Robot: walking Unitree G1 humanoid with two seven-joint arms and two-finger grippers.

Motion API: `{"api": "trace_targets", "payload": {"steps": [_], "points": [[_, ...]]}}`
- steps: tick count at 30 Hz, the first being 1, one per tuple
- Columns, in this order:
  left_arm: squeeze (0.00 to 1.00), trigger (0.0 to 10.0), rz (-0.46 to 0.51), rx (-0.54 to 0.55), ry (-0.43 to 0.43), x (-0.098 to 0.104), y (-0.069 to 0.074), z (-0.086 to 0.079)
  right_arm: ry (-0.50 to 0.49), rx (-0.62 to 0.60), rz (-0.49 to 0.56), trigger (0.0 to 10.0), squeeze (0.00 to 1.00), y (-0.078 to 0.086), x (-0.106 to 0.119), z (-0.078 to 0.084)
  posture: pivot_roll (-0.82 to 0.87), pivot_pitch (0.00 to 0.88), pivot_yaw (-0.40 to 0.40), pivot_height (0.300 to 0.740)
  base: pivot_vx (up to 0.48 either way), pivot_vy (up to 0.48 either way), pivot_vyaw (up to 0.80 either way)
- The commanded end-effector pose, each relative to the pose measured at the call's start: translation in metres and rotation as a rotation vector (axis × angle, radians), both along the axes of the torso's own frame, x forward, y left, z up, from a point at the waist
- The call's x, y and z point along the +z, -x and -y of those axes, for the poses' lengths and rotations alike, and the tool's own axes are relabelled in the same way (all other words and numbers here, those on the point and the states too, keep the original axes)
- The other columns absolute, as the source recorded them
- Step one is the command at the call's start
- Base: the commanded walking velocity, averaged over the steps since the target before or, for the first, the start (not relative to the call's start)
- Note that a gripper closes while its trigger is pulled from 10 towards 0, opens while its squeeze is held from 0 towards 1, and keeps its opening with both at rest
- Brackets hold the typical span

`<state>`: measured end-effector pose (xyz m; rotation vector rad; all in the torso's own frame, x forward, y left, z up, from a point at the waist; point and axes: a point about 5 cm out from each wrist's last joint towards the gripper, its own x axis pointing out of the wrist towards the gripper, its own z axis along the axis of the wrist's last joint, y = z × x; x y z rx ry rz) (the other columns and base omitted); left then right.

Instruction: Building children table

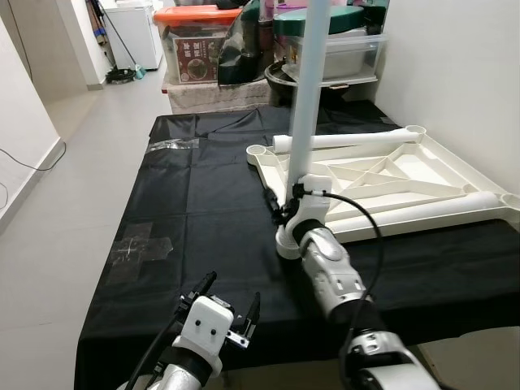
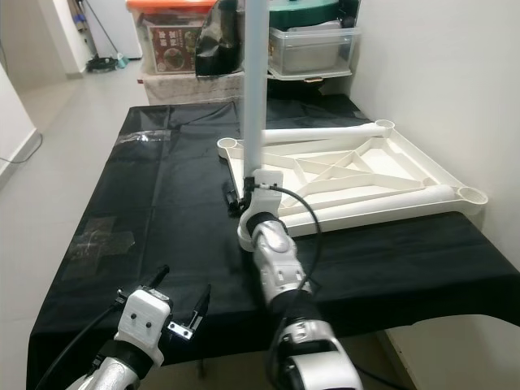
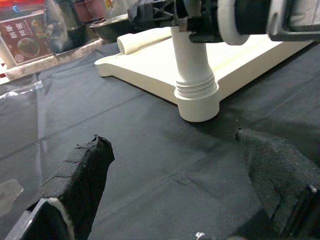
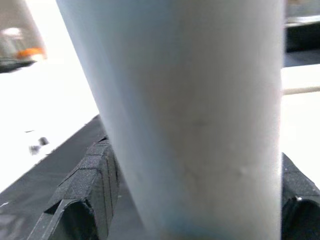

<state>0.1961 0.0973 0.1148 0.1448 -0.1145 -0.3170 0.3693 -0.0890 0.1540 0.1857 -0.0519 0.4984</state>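
At near corner socket [image 3: 198,102] of upturned tabletop [image 1: 390,175]: right gripper [image 4: 190,200] fingers clamped on upright leg [image 1: 309,89], top cut off. Left gripper [image 1: 230,307] fingers spread, empty.

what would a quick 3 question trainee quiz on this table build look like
1. True or false: the right gripper grips the upright white leg just above its corner socket.
2. How many legs lie flat on the upturned tabletop? A) none B) two C) four
3. Fill in: the left gripper hovers, fingers apart, over the ______ cloth.

Key
1. True. The right wrist view shows black fingers either side of the leg.
2. B. One lies along the far edge, one along the near edge.
3. Black.
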Motion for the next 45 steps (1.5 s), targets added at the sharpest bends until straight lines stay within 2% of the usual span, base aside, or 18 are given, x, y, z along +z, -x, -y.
{"api": "trace_targets", "payload": {"steps": [1,3,4,11,14,19,20,25,29,31,33,34,35,36,37,38,39,45], "points": [[0.0,10.0,-0.02,-0.007,-0.002,-0.005,0.001,-0.001,0.025,0.291,-0.019,10.0,0.0,0.004,0.001,-0.018,-0.01,0.0,0.006,0.74,0.0,0.0,0.0],[0.0,10.0,-0.02,-0.008,-0.003,-0.006,0.001,-0.001,0.062,0.517,-0.061,10.0,0.0,0.008,0.001,-0.014,-0.01,0.0,0.006,0.74,0.0,0.0,0.0],[0.0,10.0,-0.02,-0.008,-0.003,-0.006,0.001,-0.001,0.062,0.517,-0.061,10.0,0.0,0.008,0.001,-0.014,-0.01,0.0,0.006,0.74,0.0,0.0,0.0],[0.0,10.0,-0.019,-0.01,-0.006,-0.005,-0.001,0.0,0.198,0.885,-0.135,10.0,0.0,0.015,0.003,-0.016,0.01,0.0,-0.004,0.74,0.0,0.0,0.0],[0.0,10.0,-0.018,-0.007,-0.005,-0.004,0.0,0.0,0.231,0.99,-0.149,10.0,0.0,0.018,0.003,-0.021,0.01,0.0,-0.009,0.74,0.0,0.0,0.0],[0.0,10.0,-0.018,-0.005,-0.005,-0.004,0.0,0.0,0.246,1.032,-0.151,10.0,0.0,0.019,0.002,-0.023,0.02,0.0,-0.011,0.74,0.0,0.0,0.0],[0.0,10.0,-0.017,-0.002,-0.006,-0.004,0.0,0.0,0.255,1.052,-0.148,0.2,0.0,0.02,0.002,-0.027,0.02,0.0,-0.011,0.74,0.0,0.0,0.0],[0.0,10.0,-0.017,0.0,-0.007,-0.004,0.0,-0.001,0.247,1.001,-0.116,0.0,0.0,0.019,0.001,-0.032,0.02,0.0,-0.011,0.74,0.0,0.0,0.0],[0.0,10.0,-0.018,0.0,-0.007,-0.005,-0.001,-0.001,0.244,0.766,-0.08,0.0,0.0,0.01,-0.004,-0.031,0.01,0.0,-0.004,0.74,0.0,0.0,0.0],[0.0,10.0,-0.02,-0.003,-0.007,-0.005,-0.001,-0.002,0.237,0.402,-0.084,0.0,0.0,-0.002,-0.009,-0.023,0.01,0.0,-0.001,0.74,0.0,0.0,0.0],[0.0,10.0,-0.021,-0.004,-0.007,-0.005,-0.001,-0.001,0.192,0.112,-0.132,0.0,0.0,-0.011,-0.013,-0.01,0.01,0.0,-0.001,0.74,0.0,0.0,0.0],[0.0,10.0,-0.021,-0.004,-0.007,-0.005,-0.001,-0.002,0.17,0.016,-0.164,0.0,0.0,-0.014,-0.015,-0.005,0.01,0.0,-0.002,0.74,0.0,0.0,0.0],[0.0,10.0,-0.021,-0.004,-0.007,-0.005,-0.001,-0.002,0.17,0.016,-0.164,0.0,0.0,-0.014,-0.015,-0.005,0.01,0.0,-0.002,0.74,0.0,0.0,0.0],[0.0,10.0,-0.022,-0.004,-0.006,-0.005,-0.001,-0.002,0.149,-0.128,-0.201,0.0,0.0,-0.015,-0.019,0.005,0.01,0.0,-0.002,0.74,0.0,0.0,0.0],[0.0,10.0,-0.022,-0.004,-0.006,-0.005,-0.001,-0.002,0.149,-0.128,-0.201,0.0,0.0,-0.015,-0.019,0.005,0.01,0.0,-0.002,0.74,0.0,0.0,0.0],[0.0,10.0,-0.022,-0.004,-0.006,-0.005,-0.001,-0.002,0.146,-0.219,-0.211,0.0,0.0,-0.014,-0.021,0.011,0.01,0.0,-0.002,0.74,0.0,0.0,0.0],[0.0,10.0,-0.023,-0.005,-0.006,-0.005,-0.001,-0.002,0.115,-0.415,-0.234,0.0,0.0,-0.007,-0.026,0.019,0.01,0.0,-0.002,0.74,0.0,0.0,0.0],[0.0,10.0,-0.023,-0.005,-0.007,-0.005,-0.001,-0.001,0.004,-0.594,-0.309,0.0,0.0,0.006,-0.033,0.017,0.0,0.0,0.001,0.74,0.0,0.0,0.0]]}}
